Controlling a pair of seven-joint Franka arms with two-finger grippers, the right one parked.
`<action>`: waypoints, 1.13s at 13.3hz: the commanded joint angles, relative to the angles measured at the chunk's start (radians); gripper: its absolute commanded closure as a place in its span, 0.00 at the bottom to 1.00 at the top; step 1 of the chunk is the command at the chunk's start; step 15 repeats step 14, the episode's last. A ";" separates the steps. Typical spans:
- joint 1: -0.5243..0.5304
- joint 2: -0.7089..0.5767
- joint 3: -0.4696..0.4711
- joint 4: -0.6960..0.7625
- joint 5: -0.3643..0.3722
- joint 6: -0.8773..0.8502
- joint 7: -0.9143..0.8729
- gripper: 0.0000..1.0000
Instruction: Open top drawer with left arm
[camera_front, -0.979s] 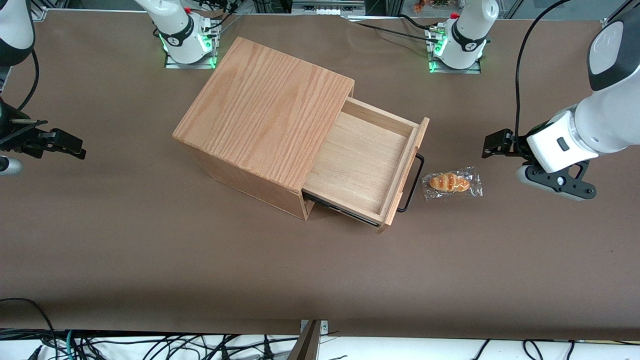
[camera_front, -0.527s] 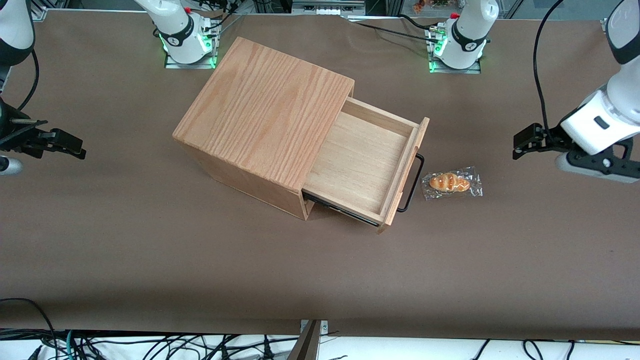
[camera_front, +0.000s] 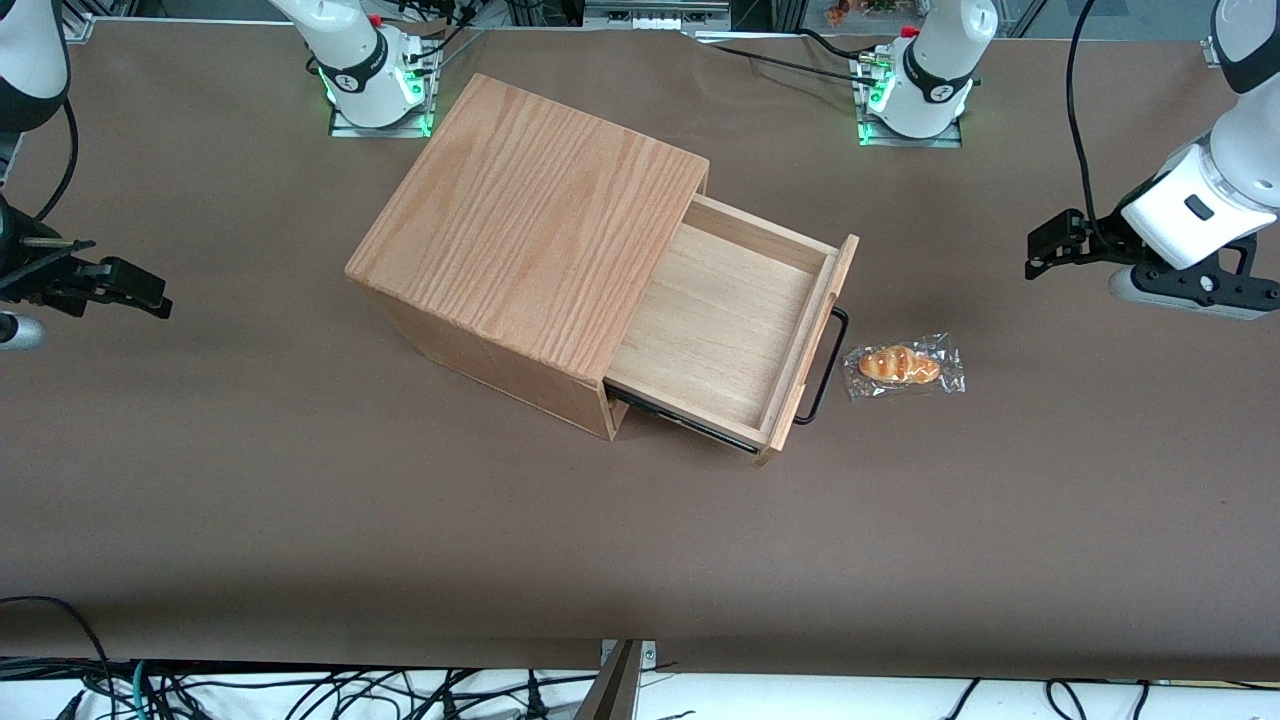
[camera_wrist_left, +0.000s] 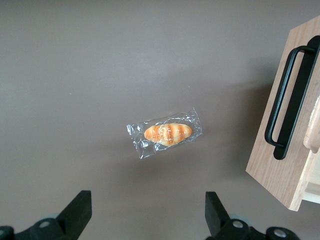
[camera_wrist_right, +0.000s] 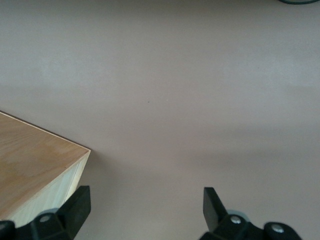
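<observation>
The top drawer (camera_front: 720, 320) stands pulled well out of the oak-grain casing (camera_front: 530, 220), its pale inside bare. Its black wire handle (camera_front: 825, 365) faces the working arm's end of the table. The left arm's gripper (camera_front: 1042, 250) hangs above the table well clear of the handle, toward the working arm's end. It is open and holds nothing. In the left wrist view the gripper (camera_wrist_left: 147, 205) hovers with its fingers wide apart, looking down on the table. The handle (camera_wrist_left: 290, 100) and drawer front (camera_wrist_left: 280, 165) show off to one side.
A bread roll in clear wrap (camera_front: 903, 366) lies on the brown table (camera_front: 300, 500) just in front of the drawer handle, between drawer and gripper. It appears in the left wrist view as the wrapped roll (camera_wrist_left: 167, 133).
The left arm's gripper has drawn away from the drawer handle toward the working arm's end of the table, then shifted farther from the front camera. The drawer and roll have not moved.
</observation>
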 joint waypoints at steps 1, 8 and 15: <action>0.022 -0.026 -0.009 -0.022 0.018 -0.009 -0.006 0.00; 0.033 -0.024 -0.018 -0.018 0.019 -0.026 -0.008 0.00; 0.017 -0.026 -0.009 -0.019 0.018 -0.026 -0.006 0.00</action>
